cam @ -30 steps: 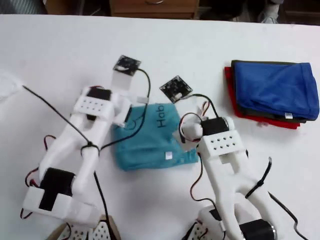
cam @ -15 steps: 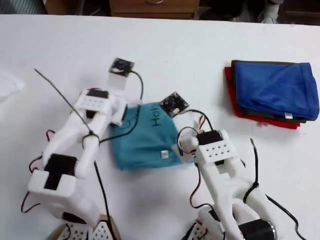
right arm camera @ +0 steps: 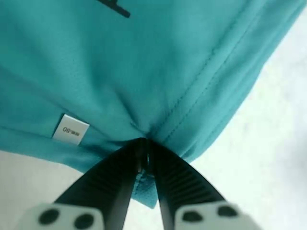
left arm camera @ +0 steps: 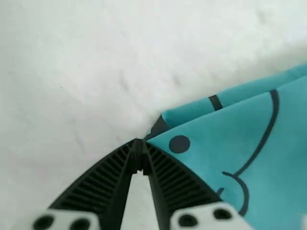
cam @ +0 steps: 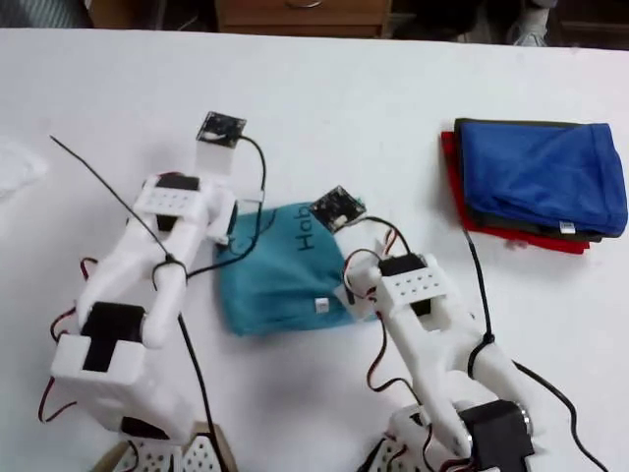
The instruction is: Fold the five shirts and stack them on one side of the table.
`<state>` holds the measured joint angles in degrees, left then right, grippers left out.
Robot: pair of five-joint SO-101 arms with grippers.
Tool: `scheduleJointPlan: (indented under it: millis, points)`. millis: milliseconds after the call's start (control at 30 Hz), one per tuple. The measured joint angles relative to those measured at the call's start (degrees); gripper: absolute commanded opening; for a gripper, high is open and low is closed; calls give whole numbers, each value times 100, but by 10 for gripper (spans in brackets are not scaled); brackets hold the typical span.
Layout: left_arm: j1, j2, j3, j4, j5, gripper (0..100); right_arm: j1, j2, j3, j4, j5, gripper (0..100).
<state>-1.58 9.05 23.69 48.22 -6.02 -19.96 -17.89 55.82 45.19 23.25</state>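
Left end effector [left arm camera: 139, 154] and right end effector [right arm camera: 143, 147] pinch folded teal shirt [cam: 280, 280].

Jaws tight on bunched teal shirt [right arm camera: 158, 62]

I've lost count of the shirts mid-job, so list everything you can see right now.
teal shirt: 1, teal with dark print, folded, table centre
blue shirt: 1, blue, top of the stack on the table's right side
dark shirt: 1, dark, under the blue one
red shirt: 1, red, bottom of the stack
table: 1, white
wooden cabinet: 1, brown, beyond the far edge
left gripper: 1, black fingers, shut on the teal shirt's corner
right gripper: 1, black fingers, shut on the teal shirt's opposite edge
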Motion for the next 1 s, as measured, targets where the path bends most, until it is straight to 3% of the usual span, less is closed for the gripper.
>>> scheduleJointPlan:
  millis: [167,300,533,767,1000]
  points:
    - [9,0,-26,79,0,26,0,9,-360,343,0,20]
    - [-88,-97,-255,659,0,26,9,9,-1152,1160,-149,33]
    - [-554,-1442,-316,1547,0,26,9,79,-2558,2110,-1099,286]
    - [-835,-2919,-316,2479,0,26,9,114,-2840,2136,-2171,294]
    - [-1433,-3288,-79,2585,0,26,-158,941,-2989,2084,-2391,329]
